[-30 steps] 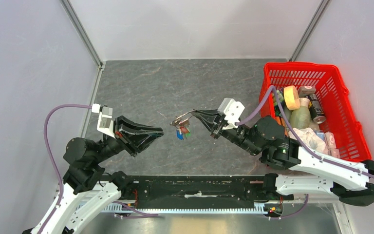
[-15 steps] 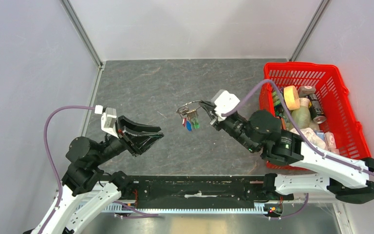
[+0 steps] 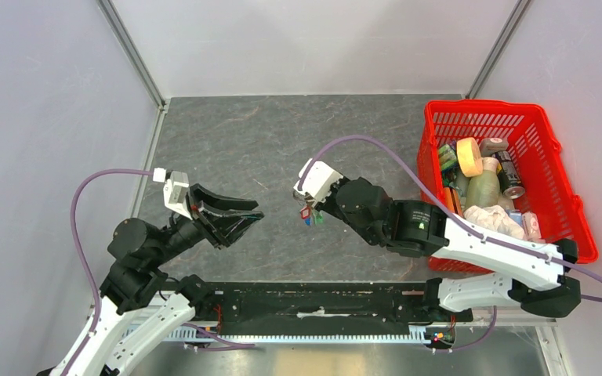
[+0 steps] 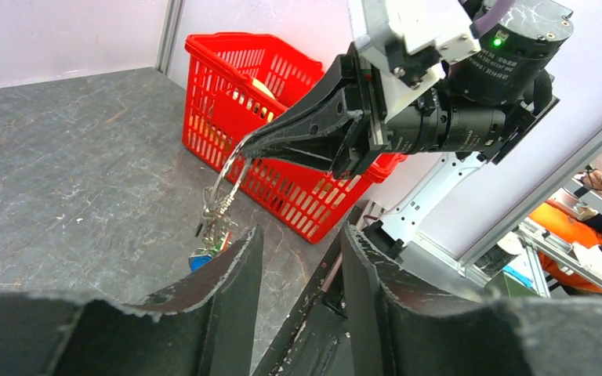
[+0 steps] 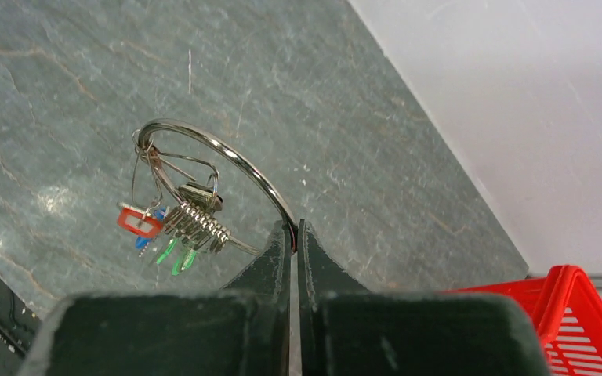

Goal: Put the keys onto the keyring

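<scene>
My right gripper (image 5: pixel 294 229) is shut on the silver keyring (image 5: pixel 227 157) and holds it in the air above the grey floor. The keys (image 5: pixel 168 227) hang from the ring in a bunch: a red head, a blue one and two green ones. In the top view the bunch (image 3: pixel 308 211) hangs under the right gripper near the middle. In the left wrist view the ring (image 4: pixel 231 168) and keys (image 4: pixel 210 235) hang from the right gripper's fingers (image 4: pixel 306 137). My left gripper (image 4: pixel 298 243) is open and empty, a little to the left of the keys (image 3: pixel 243 219).
A red basket (image 3: pixel 549 168) with several items such as a tape roll and bottles stands at the right. The walls enclose the grey floor (image 3: pixel 266 141) on the left, back and right. A black rail (image 3: pixel 313 301) runs along the near edge.
My right arm has swung left and turned, still holding the keyring and keys. My left gripper has opened slightly wider and hardly moved.
</scene>
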You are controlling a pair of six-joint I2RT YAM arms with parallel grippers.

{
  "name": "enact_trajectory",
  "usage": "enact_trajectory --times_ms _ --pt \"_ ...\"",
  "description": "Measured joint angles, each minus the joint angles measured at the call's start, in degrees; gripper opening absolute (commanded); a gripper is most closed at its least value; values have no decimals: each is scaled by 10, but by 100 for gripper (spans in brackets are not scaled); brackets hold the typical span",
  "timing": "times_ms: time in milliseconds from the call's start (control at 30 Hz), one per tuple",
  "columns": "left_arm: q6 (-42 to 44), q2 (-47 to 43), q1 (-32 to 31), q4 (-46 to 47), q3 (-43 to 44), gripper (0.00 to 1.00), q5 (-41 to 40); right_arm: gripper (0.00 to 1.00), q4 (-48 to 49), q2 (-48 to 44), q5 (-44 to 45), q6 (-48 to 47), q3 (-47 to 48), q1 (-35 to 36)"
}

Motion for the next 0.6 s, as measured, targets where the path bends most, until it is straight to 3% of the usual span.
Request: enact_trajectory --times_ms 200,400,600 --pt "1 1 0 -3 0 65 -2 0 -49 20 -31 74 0 -33" --pt "1 1 0 -13 0 68 -6 0 -87 65 -139 180 0 -128" --pt "1 0 0 -15 0 68 -14 0 -114 129 -233 250 0 -170"
